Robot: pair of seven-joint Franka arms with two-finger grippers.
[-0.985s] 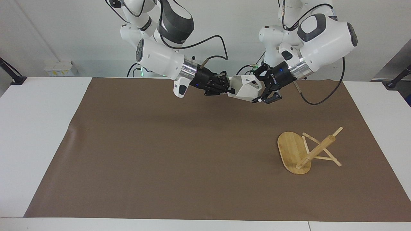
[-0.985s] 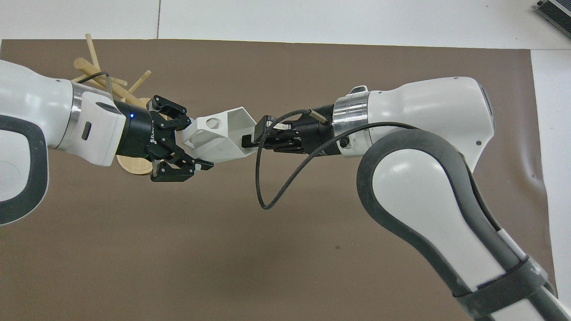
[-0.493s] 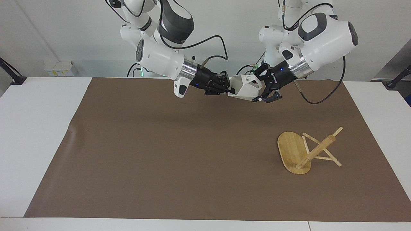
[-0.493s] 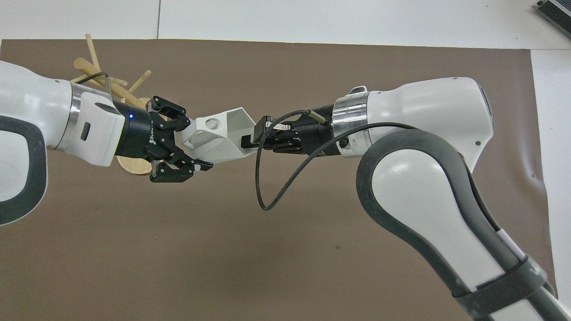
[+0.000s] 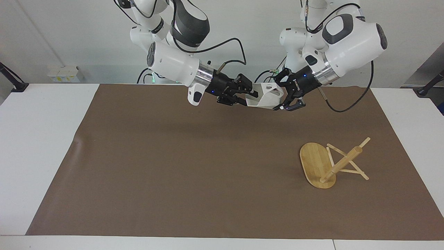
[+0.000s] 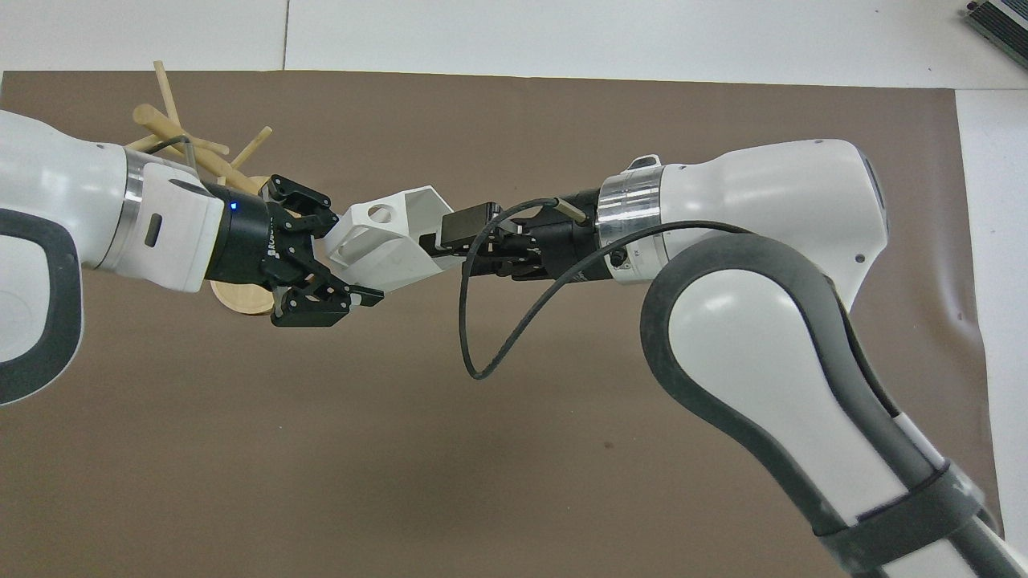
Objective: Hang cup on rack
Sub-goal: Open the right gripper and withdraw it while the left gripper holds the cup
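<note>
Both arms meet mid-air in the upper centre of the facing view, over the brown mat [image 5: 194,166] that covers the white table [image 5: 41,139]. The cup [image 5: 265,97], white and faceted, hangs between the two grippers, tipped on its side and clear of the mat. In the overhead view it sits left of centre [image 6: 385,245], with the round hole of its blocky handle facing up.

Left gripper [image 5: 281,104] comes in from the upper right of the facing view and from the left edge of the overhead view [image 6: 341,269]. Its fingers are clamped on the cup at the handle end, so it carries the cup.

Right gripper [image 5: 252,95] comes in from the upper left of the facing view and from the right in the overhead view [image 6: 450,241]. Its fingers stand apart at the cup's open rim end; one dark pad [image 6: 466,225] sits beside the rim. Cannot tell whether it touches the cup.

The rack [image 5: 331,165] lies in the lower right of the facing view, on the mat, tipped over: oval base on edge, central post slanting, pegs sticking out. In the overhead view it sits upper left [image 6: 173,128], mostly hidden by the left arm. The cup is well apart from the rack, not on any peg.
</note>
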